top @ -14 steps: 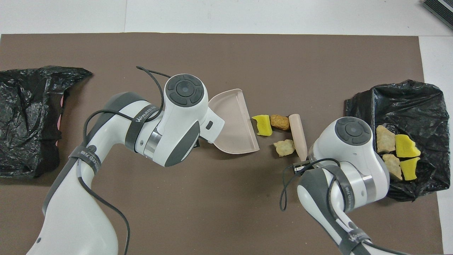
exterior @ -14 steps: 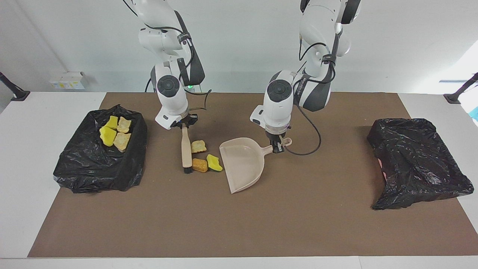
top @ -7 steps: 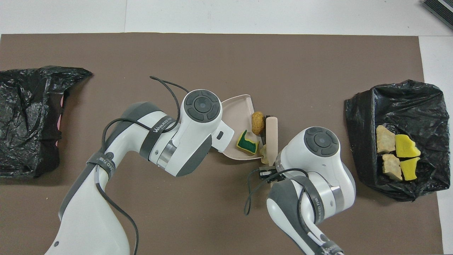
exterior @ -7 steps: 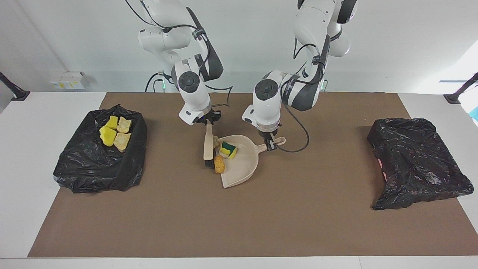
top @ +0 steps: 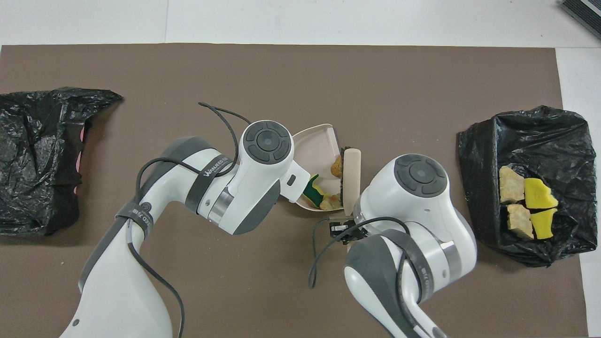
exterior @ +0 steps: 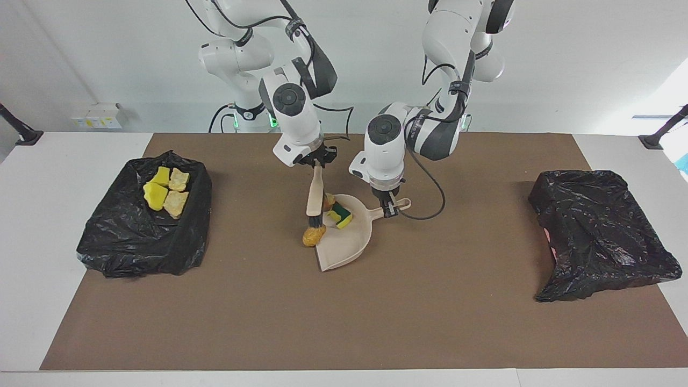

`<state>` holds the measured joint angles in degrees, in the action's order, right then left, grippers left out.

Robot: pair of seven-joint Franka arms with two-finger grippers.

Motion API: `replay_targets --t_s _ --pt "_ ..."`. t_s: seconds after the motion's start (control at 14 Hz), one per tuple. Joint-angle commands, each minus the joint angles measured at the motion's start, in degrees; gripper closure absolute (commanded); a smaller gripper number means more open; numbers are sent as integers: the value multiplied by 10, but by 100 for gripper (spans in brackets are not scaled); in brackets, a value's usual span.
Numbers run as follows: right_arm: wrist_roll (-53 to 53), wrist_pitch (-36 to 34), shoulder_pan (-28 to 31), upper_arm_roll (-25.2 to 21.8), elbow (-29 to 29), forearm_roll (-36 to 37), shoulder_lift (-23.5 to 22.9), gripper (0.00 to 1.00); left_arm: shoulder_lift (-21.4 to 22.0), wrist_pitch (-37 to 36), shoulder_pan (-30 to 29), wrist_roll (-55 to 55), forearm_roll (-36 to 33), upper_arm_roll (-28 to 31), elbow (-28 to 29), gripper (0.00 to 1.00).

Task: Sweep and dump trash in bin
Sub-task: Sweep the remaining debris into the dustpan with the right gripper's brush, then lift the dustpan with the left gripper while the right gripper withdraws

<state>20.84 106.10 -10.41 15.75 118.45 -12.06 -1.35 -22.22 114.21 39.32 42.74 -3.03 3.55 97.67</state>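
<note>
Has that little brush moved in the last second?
Yes. The brush in the right pincer swept away from the open bin, toward the dustpan.

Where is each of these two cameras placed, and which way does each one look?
Facing view: high across the table, looking at the robots; both arms hang from the top, the right gripper holding the brush, the left gripper holding the dustpan.
Overhead view: above the robots' end, looking steeply down; both arms enter from the bottom.
Shared: dustpan, brush, the bin holding scraps, seen half a turn apart.
</note>
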Motion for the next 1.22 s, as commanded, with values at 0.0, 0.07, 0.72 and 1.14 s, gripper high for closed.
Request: replay_targets --t_s 0.0,0.07,0.72,1.14 --pt "-105 -40 42 2 3 81 16 100 -1 30 -10 3 3 1 16 100" --pt "-148 -58 55 2 -1 116 8 100 -1 30 -16 8 3 1 14 100" --pt "-216 -116 24 9 -147 186 -160 100 2 128 -115 222 145 -2 56 100" --pt "-169 -119 5 9 -150 97 -150 100 2 168 -166 372 298 -6 67 100"
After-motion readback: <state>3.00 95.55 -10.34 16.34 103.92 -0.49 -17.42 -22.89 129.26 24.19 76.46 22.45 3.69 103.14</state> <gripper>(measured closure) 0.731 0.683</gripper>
